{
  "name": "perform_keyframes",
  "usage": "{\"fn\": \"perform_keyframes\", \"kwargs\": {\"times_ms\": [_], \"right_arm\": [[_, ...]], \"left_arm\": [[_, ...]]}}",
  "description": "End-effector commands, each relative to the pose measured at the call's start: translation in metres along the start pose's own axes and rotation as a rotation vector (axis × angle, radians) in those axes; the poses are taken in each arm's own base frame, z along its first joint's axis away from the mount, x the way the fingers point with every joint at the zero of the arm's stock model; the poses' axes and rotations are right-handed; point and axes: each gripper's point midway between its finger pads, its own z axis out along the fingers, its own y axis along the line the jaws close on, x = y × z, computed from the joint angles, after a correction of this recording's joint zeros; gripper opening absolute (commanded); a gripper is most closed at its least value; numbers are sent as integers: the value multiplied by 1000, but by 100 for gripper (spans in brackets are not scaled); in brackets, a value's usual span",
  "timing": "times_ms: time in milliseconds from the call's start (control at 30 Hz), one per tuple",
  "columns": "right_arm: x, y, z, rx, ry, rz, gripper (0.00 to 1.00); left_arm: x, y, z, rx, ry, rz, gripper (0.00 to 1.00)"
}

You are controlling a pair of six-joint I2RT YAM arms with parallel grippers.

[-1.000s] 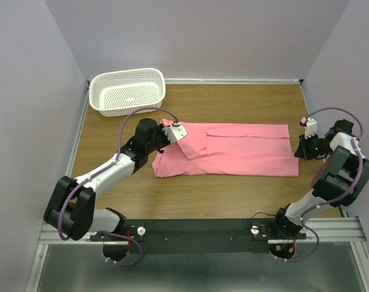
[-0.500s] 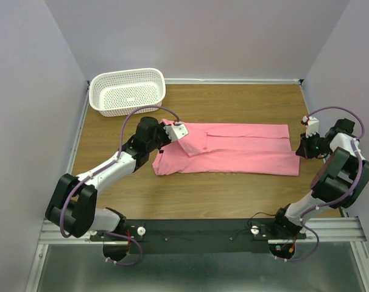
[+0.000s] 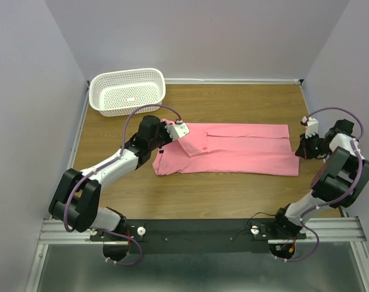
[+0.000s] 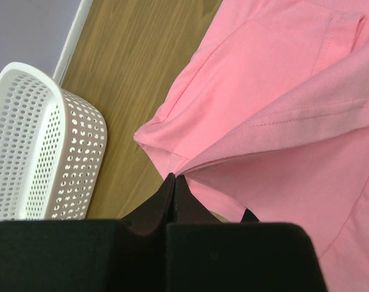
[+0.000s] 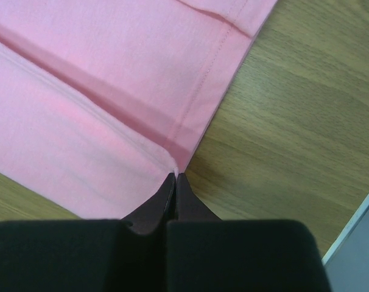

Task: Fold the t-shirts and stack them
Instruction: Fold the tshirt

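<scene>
Shirt (image 3: 233, 149) lies mid-table as a long folded band. My left gripper (image 4: 174, 181) pinches a raised fold at its left end, near the basket (image 3: 128, 72) in the far-left corner. My right gripper (image 5: 174, 177) clamps the hem by the right edge, anchoring it, I judge, for the crosswise fold.

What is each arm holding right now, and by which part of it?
Both hold the pink t-shirt. The left end effector pinches a fold at its sleeve end; the right end effector pinches the folded hem edge at the opposite end.
</scene>
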Motion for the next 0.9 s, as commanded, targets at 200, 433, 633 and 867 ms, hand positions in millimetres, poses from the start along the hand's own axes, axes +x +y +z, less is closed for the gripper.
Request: {"fn": "perform_keyframes", "kwargs": {"times_ms": [200, 433, 633, 867], "right_arm": [[1, -5, 7, -12, -18, 18, 4], [2, -4, 11, -26, -17, 29, 5], [2, -5, 13, -35, -21, 38, 6], [3, -6, 16, -40, -17, 43, 11]], "left_arm": [[-14, 24, 5, -61, -18, 13, 0], [-21, 30, 8, -67, -29, 25, 0], [-21, 33, 11, -63, -16, 39, 0], [-22, 34, 15, -50, -4, 59, 0]]}}
